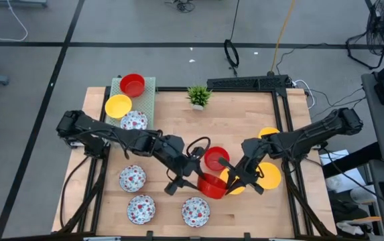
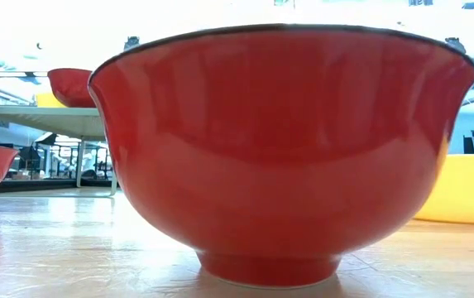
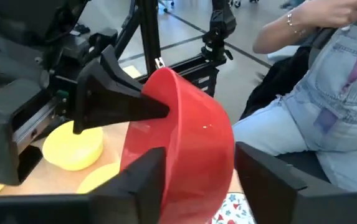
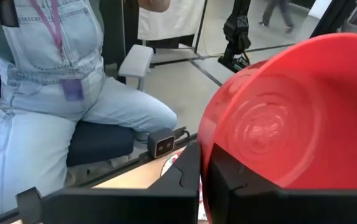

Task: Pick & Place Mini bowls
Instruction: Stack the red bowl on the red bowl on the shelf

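My right gripper (image 4: 200, 180) is pinched tight on the rim of a red bowl (image 4: 290, 124), holding it tipped on its side over the front middle of the table (image 1: 171, 107), so its open inside faces my right wrist. My left gripper (image 3: 197, 186) meets it from the other side: its fingers (image 3: 141, 180) stand apart, straddling the bowl's wall, one close against the red surface and the other clear of it, so this hand grips nothing. From above, the tilted bowl (image 1: 210, 186) hangs between my two grippers. Just beyond it, an upright red bowl (image 1: 216, 158) stands on the wood, and the low view shows what I take to be this same bowl upright (image 2: 282, 149). To its right lie yellow bowls (image 1: 269, 175), one partly under my right arm. In front of my left arm, three floral bowls (image 1: 141, 208) sit along the front of the table. Farther back on the left, a green mat (image 1: 148, 90) carries another red bowl (image 1: 132, 85), with a yellow bowl (image 1: 118, 105) and a floral bowl (image 1: 134, 121) at its edge. A small potted plant (image 1: 198, 96) stands at the far edge. Beyond the table, a person (image 4: 60, 93) in denim sits on a chair.
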`<state>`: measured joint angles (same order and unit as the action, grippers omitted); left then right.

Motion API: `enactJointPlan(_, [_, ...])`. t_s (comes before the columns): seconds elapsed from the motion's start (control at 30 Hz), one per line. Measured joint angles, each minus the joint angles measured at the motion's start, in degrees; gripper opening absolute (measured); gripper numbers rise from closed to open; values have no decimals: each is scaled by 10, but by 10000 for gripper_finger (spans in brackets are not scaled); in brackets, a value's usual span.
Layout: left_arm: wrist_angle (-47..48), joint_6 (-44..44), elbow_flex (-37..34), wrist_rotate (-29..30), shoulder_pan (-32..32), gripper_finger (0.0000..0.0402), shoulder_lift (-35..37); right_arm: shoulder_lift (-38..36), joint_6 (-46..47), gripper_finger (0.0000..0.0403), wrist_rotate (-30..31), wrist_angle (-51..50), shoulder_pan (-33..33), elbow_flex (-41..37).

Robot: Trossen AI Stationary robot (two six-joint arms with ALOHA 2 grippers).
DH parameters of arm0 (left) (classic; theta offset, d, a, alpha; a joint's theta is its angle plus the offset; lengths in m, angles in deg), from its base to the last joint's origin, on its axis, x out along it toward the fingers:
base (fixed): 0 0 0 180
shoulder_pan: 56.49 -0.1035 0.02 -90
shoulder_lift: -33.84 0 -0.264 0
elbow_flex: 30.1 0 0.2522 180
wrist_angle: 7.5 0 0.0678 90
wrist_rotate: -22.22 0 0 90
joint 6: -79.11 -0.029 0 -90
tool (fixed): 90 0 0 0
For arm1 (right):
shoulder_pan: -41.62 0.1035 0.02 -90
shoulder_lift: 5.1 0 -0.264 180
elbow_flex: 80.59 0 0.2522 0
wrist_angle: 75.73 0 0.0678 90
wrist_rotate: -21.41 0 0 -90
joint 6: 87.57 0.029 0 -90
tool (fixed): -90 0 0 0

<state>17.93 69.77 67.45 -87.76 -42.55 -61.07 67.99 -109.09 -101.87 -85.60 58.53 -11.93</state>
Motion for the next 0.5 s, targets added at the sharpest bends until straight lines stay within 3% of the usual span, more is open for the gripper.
enactJointPlan(0.13, [2,3,0,-18,-3,94,0,10,-7,0,-3,7,0,0])
enactJointPlan(0.27, [2,8,0,-79,-8,19,0,10,-9,0,-3,11,0,0])
enactJointPlan(0.5, [0,20,0,-96,-11,28,-1,10,-8,28,3,23,-1,0])
